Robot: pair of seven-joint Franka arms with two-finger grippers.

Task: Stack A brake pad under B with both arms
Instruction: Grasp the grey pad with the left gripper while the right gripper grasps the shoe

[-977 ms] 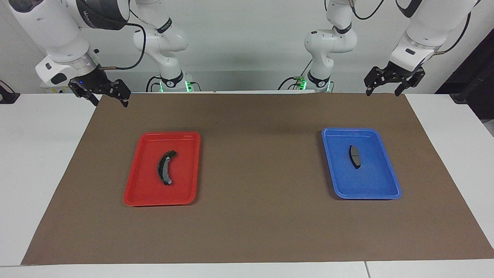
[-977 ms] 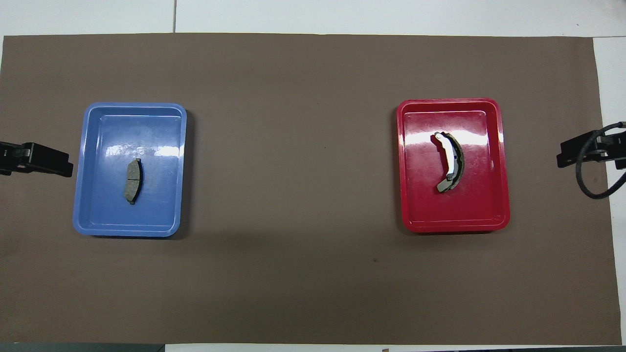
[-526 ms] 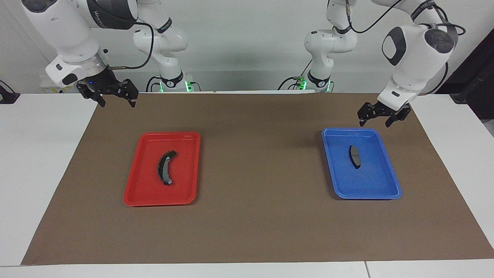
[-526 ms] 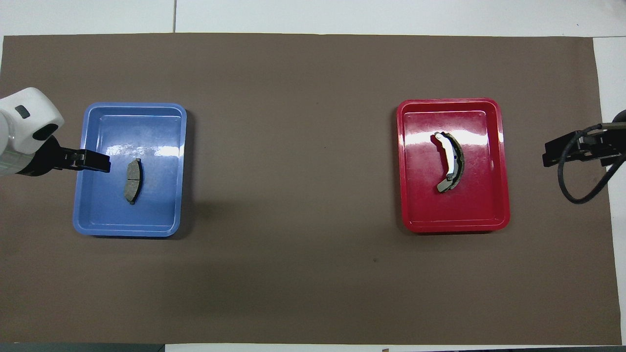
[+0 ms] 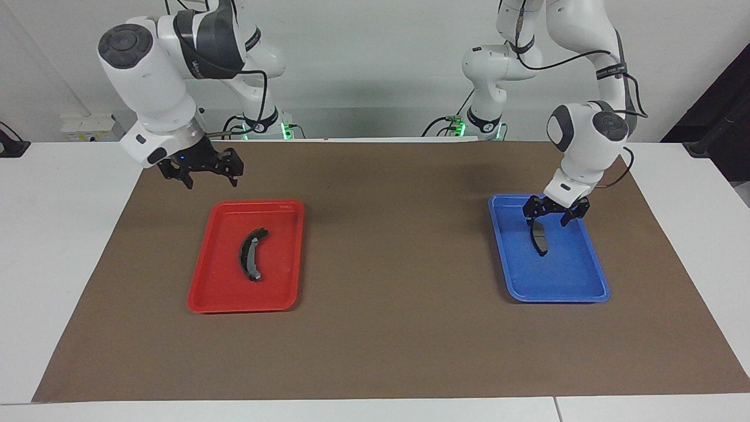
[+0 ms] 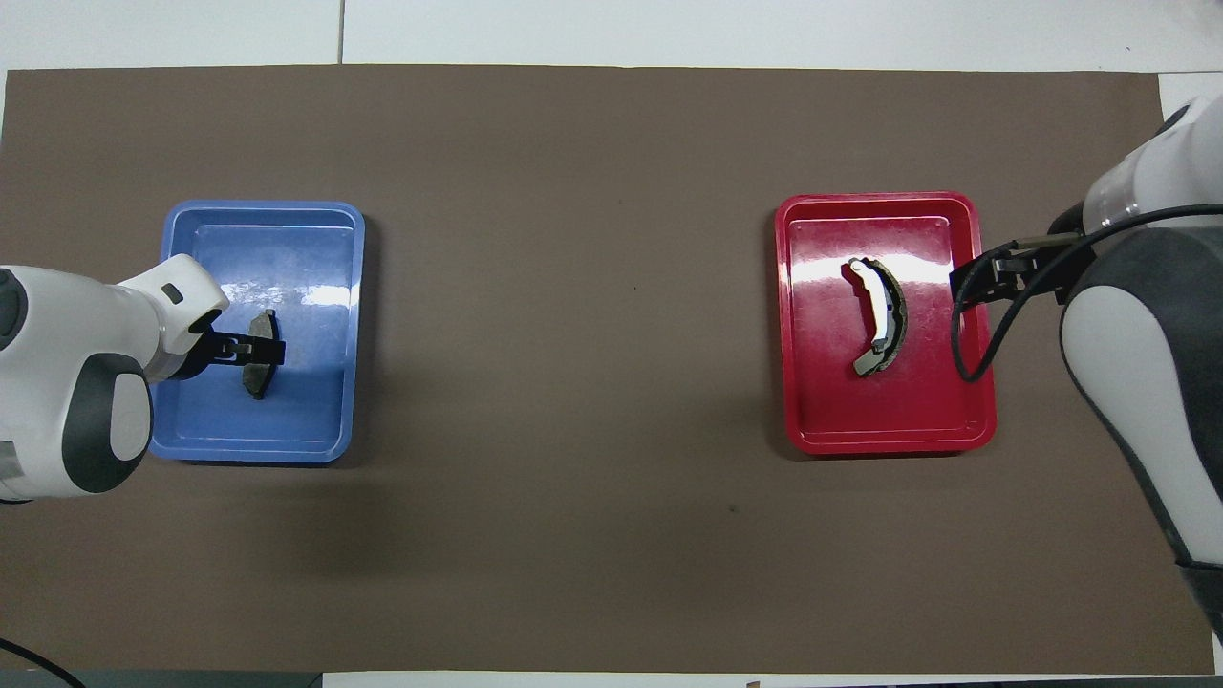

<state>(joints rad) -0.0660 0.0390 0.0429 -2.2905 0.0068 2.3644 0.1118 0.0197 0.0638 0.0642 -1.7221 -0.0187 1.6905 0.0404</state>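
Observation:
The A brake pad (image 5: 539, 243), short and dark grey, lies in the blue tray (image 5: 571, 275) toward the left arm's end of the table. My left gripper (image 5: 548, 223) is open and hangs low over the pad; from overhead the gripper (image 6: 256, 351) covers the middle of the pad (image 6: 256, 381). B (image 5: 251, 253), the long curved black pad, lies in the red tray (image 5: 281, 264); overhead it (image 6: 880, 320) shows a pale strip. My right gripper (image 5: 204, 174) is open, up in the air over the red tray's edge toward the right arm's end of the table.
A brown mat (image 5: 387, 246) covers the white table, and both trays stand on it well apart. The blue tray (image 6: 306, 411) and the red tray (image 6: 941, 406) hold only the pads. Bare mat lies between them.
Both arms have swung in from the table's ends. The left gripper has come down over the A pad in the blue tray. The right gripper has moved toward the red tray. Neither pad has moved.

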